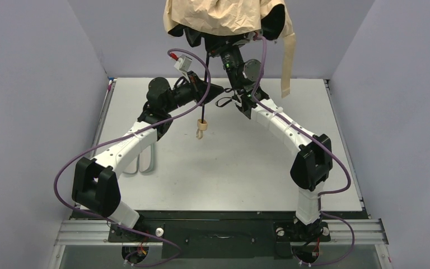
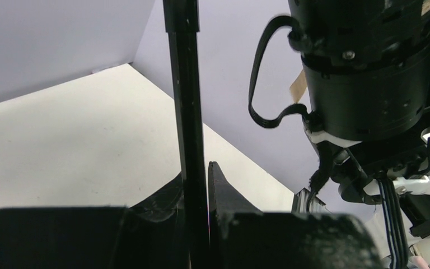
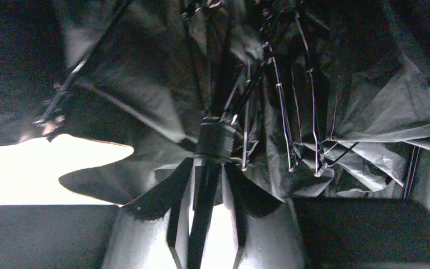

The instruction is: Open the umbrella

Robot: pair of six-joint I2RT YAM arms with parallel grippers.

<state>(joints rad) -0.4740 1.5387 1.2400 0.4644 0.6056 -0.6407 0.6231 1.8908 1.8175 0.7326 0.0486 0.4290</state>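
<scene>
Umbrella held high over the table, canopy crown cut off from view; long axis vertical, handle pointing down at table; left gripper clamped on shaft; right gripper narrowly parted astride it, above the left.

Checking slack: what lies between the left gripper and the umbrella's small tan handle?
Only bare thin black shaft runs from the left gripper down to the tan handle, top view.
</scene>
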